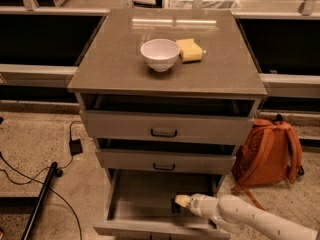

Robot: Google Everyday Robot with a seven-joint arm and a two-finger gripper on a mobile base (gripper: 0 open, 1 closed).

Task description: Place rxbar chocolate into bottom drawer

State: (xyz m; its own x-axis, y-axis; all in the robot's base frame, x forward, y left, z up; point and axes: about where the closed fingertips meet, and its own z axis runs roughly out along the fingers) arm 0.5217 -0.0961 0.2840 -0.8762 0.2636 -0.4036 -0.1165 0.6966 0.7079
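The bottom drawer [145,191] is pulled open, showing its plain grey inside. My gripper [182,201] reaches in from the lower right on a white arm and sits low over the right part of the drawer floor. A small dark shape [175,207] right at the gripper's tip looks like the rxbar chocolate. I cannot tell whether it is held or lying on the floor.
A white bowl [159,54] and a yellow sponge-like block [190,50] sit on the cabinet top [120,69]. The two upper drawers [164,132] stand slightly ajar. An orange backpack [270,154] leans at the right. Cables and a dark pole [42,194] lie on the floor at the left.
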